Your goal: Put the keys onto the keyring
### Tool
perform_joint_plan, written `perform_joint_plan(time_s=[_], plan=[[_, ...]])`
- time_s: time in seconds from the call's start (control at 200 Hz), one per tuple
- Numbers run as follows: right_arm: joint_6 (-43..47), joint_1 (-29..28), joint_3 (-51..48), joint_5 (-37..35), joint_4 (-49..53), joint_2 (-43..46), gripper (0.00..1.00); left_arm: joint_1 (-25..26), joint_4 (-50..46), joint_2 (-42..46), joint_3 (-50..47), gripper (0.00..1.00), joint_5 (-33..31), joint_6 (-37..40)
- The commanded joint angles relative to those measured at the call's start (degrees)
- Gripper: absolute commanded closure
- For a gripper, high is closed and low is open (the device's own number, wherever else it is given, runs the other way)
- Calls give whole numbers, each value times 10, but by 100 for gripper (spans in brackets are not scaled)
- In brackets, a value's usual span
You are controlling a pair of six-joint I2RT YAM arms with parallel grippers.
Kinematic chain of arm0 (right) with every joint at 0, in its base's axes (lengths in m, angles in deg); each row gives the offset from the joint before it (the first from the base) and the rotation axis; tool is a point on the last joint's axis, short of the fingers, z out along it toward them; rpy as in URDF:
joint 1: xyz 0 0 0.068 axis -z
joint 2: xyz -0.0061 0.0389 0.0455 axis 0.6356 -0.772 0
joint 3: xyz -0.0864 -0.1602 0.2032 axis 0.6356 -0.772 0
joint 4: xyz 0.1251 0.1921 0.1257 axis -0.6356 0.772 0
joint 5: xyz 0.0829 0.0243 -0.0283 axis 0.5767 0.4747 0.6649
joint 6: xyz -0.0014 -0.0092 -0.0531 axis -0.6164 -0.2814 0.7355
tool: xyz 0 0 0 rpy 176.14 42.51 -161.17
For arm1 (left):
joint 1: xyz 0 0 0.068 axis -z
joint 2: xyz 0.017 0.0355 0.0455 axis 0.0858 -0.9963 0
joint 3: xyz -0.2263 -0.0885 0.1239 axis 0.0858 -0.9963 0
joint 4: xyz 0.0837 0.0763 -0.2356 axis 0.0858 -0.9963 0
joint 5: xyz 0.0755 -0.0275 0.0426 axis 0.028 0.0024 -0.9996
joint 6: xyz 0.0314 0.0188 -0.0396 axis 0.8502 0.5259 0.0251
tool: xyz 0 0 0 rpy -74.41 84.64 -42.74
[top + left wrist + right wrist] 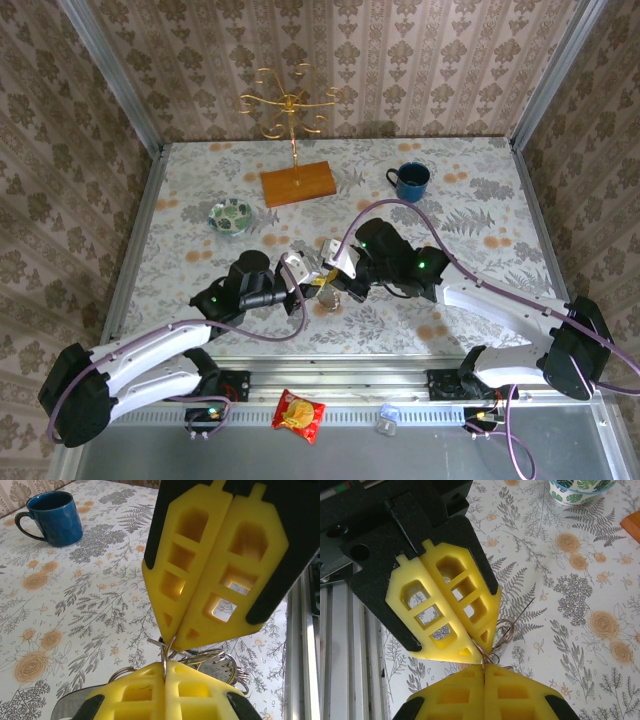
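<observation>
Pincers tip to tip over the floral-patterned bench [480, 200].
My left pincer [165, 667] and right pincer [484, 667] each pinch the thin silver wire keyring [164, 654] stretched between them.

The floral table [480, 200] bears a blue mug [410, 180], patterned bowl [230, 215] and wooden-based stand [298, 184].

Left gripper [320, 284] and right gripper [336, 288] meet tip to tip mid-worktop [480, 200]; mug [410, 181], stand [298, 184], bowl [230, 215] line far side; right side open.
</observation>
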Motion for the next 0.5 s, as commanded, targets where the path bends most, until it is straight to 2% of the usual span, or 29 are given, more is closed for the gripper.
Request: perform_joint_plan(time_s=[0.0, 0.24, 0.495], plan=[[-6, -3, 22, -29, -21, -10, 100, 6, 10, 2, 18, 100, 16, -6], [-100, 10, 31, -50, -8, -24, 100, 15, 15, 11, 5, 100, -5, 24], [-188, 44, 12, 10, -25, -18, 100, 51, 24, 10, -8, 100, -79, 76]])
